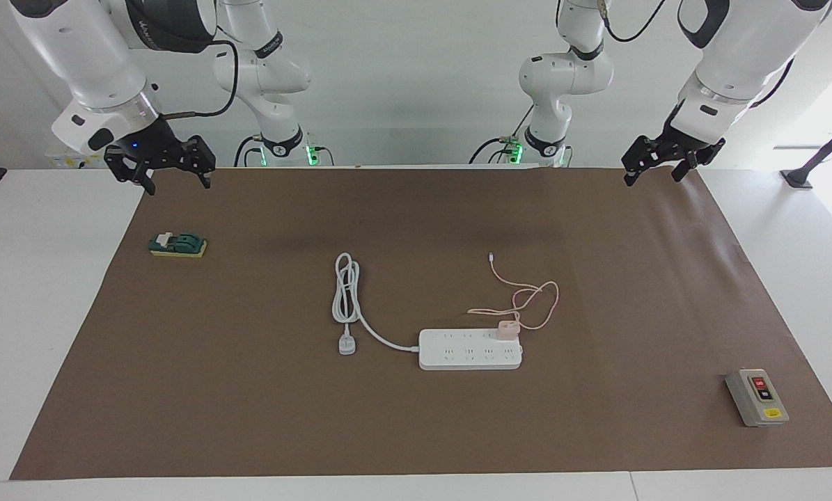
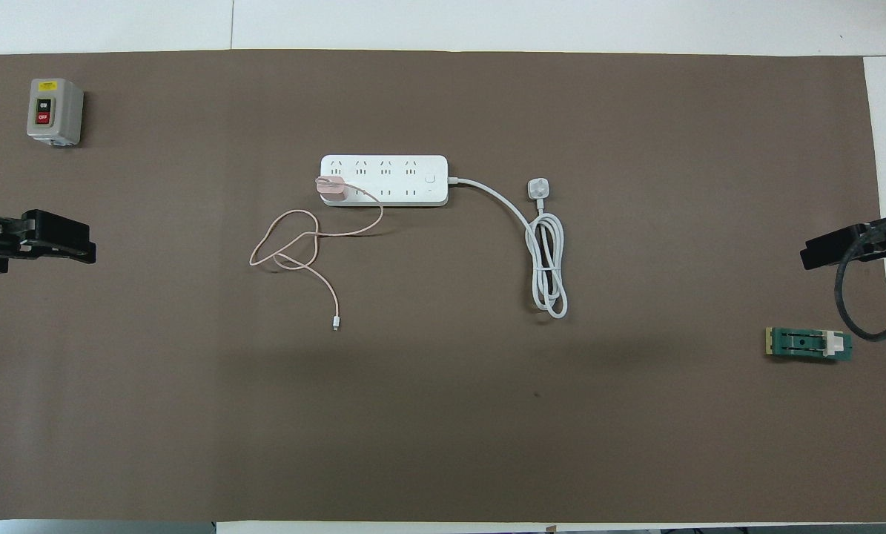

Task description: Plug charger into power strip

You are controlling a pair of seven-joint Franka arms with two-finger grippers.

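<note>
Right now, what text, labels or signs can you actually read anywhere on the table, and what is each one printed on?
"ON": black button of the grey switch box, just readable in the overhead view.
"OFF": red button below it.
Yellow label on the same box: too small to read.
Power strip: socket markings only, no readable text.
Charger, green block: none visible.
Right arm's upper link: dark lettering, too blurred to read.

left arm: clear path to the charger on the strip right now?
Probably yes. The left gripper hangs open and empty over the mat's edge by the robots. The charger sits on the power strip, its top exposed; only its thin pink cable lies on the way.
</note>
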